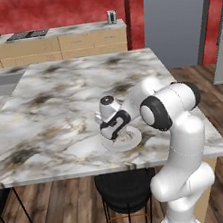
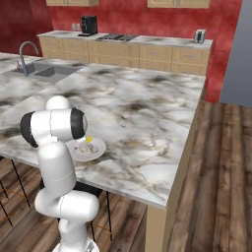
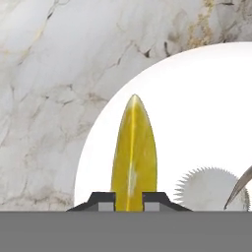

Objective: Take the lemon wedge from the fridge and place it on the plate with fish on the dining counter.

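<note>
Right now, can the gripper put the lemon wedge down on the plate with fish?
Probably yes. The gripper, shut on the lemon wedge, is directly over the plate with fish, and nothing stands between them.

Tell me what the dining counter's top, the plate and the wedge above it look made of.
Dining counter: polished marble by its look, white-grey with dark and tan veins.
Plate with fish: plain glossy white, perhaps ceramic; uncertain.
Lemon wedge: fruit, with waxy yellow rind and a paler edge, pinched between the fingers.

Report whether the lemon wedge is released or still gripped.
Gripped: the lemon wedge sits between the shut gripper fingertips, over the plate with fish.
</note>
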